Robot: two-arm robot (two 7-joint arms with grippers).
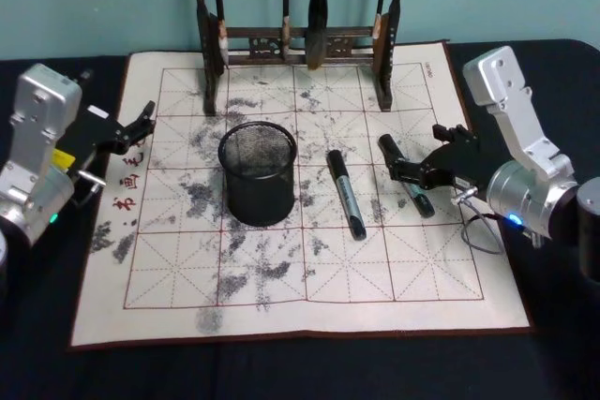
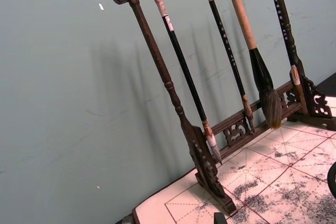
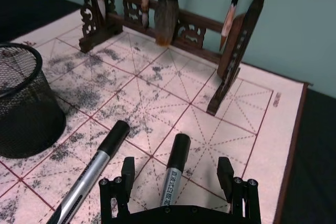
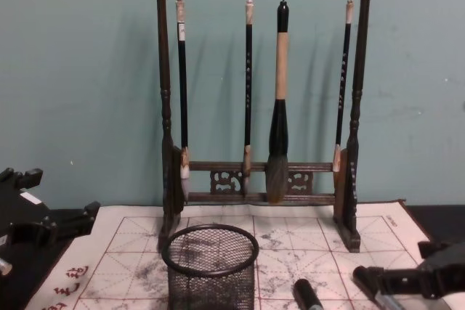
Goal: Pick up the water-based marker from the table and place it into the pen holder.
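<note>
Two black-capped, grey-barrelled markers lie on the calligraphy mat of the table (image 1: 309, 311), right of the black mesh pen holder (image 1: 258, 173). One marker (image 1: 345, 192) lies free beside the holder. The other marker (image 1: 419, 201) sits under my right gripper (image 1: 412, 152). The right wrist view shows that gripper (image 3: 176, 174) open, one finger on each side of this marker (image 3: 177, 153) without touching it. The free marker (image 3: 100, 158) and the pen holder (image 3: 23, 103) lie off to one side. My left gripper (image 1: 141, 124) is open at the mat's left edge, holding nothing.
A tall dark wooden brush rack (image 1: 300, 44) with several hanging brushes stands at the back of the mat, behind the holder. It also shows in the chest view as the rack (image 4: 261, 179) above the holder (image 4: 211, 266). Bare mat lies in front.
</note>
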